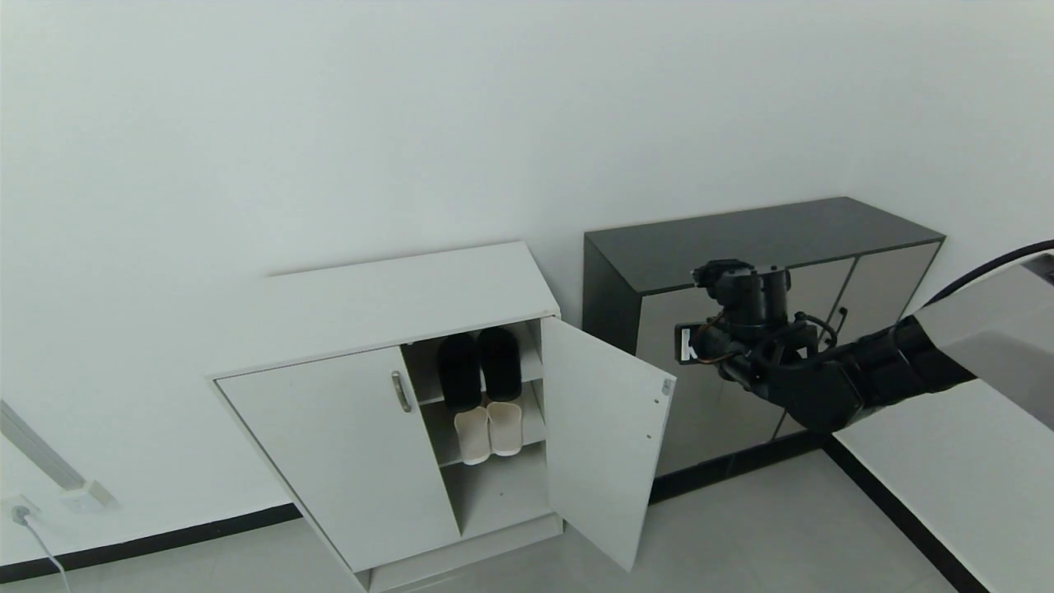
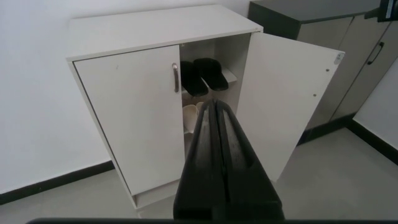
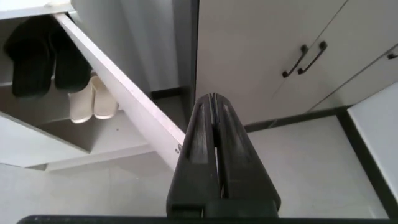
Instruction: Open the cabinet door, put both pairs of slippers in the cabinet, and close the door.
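Currently the white cabinet point(image 1: 395, 296) has its right door point(image 1: 601, 428) swung out, with open floor point(image 1: 766, 527) before it. Black slippers point(image 1: 479, 362) sit on the upper shelf, pale slippers point(image 1: 489, 430) on the shelf below. Right gripper point(image 3: 212, 99) is near the door's free edge, fingers pressed together, empty. Left gripper point(image 2: 216, 102) is likewise closed, empty.

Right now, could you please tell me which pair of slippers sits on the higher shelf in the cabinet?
The black pair sits on the upper shelf; the white pair lies on the lower shelf, directly beneath it.
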Motion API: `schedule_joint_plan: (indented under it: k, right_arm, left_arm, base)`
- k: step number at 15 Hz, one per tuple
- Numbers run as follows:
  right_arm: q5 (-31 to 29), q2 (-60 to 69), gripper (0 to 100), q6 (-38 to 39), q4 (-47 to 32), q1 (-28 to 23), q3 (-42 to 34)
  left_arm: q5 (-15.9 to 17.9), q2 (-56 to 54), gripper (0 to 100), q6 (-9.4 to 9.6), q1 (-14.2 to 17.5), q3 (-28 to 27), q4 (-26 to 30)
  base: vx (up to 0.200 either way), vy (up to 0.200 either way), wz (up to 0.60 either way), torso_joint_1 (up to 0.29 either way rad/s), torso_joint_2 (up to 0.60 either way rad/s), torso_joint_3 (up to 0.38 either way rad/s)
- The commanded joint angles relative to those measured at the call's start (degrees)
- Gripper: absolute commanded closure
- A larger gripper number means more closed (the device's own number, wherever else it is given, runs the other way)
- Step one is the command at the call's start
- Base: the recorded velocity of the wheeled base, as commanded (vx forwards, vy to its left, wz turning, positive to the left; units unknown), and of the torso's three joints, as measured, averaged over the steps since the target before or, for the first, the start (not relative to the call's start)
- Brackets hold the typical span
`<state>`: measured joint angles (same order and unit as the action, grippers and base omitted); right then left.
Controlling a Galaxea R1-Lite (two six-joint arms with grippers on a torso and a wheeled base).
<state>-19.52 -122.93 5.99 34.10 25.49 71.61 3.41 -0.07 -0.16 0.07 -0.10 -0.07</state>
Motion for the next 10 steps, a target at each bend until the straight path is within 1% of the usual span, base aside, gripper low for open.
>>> schedule_joint_plan:
  k: [1, 5, 8, 10]
  right_arm:
    - [1.5, -6.09, 100, -0.01, -0.17, -1.14, 5.12]
    - [6.25, -12.16, 100, 1.31, -2.19, -2.64, 10.92]
    - [8.36, -13.12, 100, 1.75, -3.07, -3.87, 11.98]
    - [8.71, -13.21, 100, 2.8, -3.07, -3.69, 11.71]
  left_arm:
    - [0.01, 0.07, 100, -0.02, 0.01, 0.01, -0.01]
    - [0.1, 0.07, 100, -0.02, 0.01, 0.01, -0.01]
    - [0.1, 0.07, 100, -0.02, 0.01, 0.01, -0.01]
    - [0.1, 0.07, 100, -0.02, 0.01, 0.01, -0.01]
  base:
    - [0.0, 0.0, 0.0, 0.0, 0.0, 0.0]
    - [0.0, 0.0, 0.0, 0.0, 0.0, 0.0]
    - [0.0, 0.0, 0.0, 0.0, 0.0, 0.0]
    - [0.0, 0.0, 0.0, 0.0, 0.0, 0.0]
